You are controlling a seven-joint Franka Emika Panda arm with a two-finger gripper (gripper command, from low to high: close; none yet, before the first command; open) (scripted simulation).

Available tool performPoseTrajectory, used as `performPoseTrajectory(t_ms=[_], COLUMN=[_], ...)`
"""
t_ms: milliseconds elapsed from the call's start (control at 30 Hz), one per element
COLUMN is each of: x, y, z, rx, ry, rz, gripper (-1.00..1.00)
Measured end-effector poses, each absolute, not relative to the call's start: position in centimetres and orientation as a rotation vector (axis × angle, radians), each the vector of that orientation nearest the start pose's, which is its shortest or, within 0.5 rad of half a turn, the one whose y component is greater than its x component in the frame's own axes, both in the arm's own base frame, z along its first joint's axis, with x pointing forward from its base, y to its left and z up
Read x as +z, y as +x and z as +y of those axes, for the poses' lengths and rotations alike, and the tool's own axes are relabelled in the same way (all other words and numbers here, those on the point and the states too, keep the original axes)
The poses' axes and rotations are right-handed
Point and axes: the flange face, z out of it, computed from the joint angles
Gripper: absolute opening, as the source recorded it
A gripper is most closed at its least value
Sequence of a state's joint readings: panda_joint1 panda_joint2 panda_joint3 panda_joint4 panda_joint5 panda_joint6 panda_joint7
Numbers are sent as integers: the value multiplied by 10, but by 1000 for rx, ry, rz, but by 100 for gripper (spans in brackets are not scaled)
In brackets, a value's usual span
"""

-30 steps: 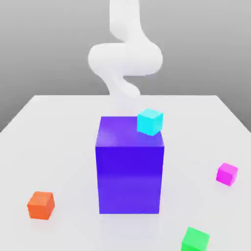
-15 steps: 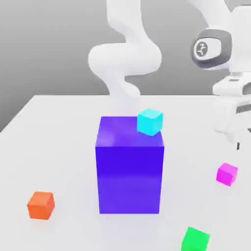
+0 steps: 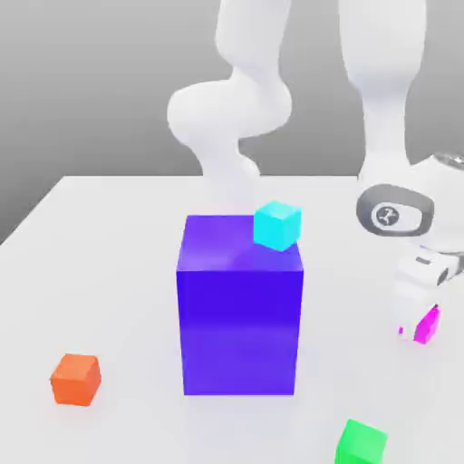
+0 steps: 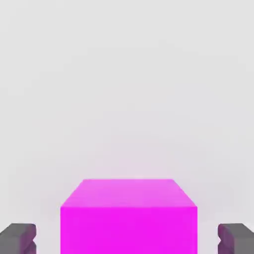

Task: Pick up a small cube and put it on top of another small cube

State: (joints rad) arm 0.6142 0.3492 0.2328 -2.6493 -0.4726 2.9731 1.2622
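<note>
The small magenta-pink cube (image 3: 430,326) rests on the white table near the exterior view's right edge, partly covered by my hand. My gripper (image 3: 419,324) has come down around it. In the hand view the same cube (image 4: 129,216) sits between the two dark fingertips (image 4: 17,238), with a gap on each side, so the gripper (image 4: 127,239) is open and straddles it without touching. The cyan cube (image 3: 276,225) stands on the back right corner of the big blue-violet block (image 3: 240,317).
An orange cube (image 3: 75,379) lies at the front on the exterior view's left. A green cube (image 3: 362,444) lies at the front right, well in front of the magenta one. The white arm (image 3: 231,109) rises behind the big block.
The hand came into view at the upper right and dropped down onto the magenta cube, now hiding part of it. None of the cubes has moved.
</note>
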Motion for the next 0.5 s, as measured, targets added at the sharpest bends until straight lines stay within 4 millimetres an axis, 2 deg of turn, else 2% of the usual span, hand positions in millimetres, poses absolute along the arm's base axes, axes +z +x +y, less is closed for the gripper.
performPoseTrajectory(t_ms=[133,367,433,500], x=[129,186,197,206], y=[235,237,274,323], z=[329,329,320,302], rx=[1,-1,-2,-1], ry=[-3138,-3139,-3141,-3137], rz=[-60,-55,33,149], gripper=[-100,-100,-100,-100])
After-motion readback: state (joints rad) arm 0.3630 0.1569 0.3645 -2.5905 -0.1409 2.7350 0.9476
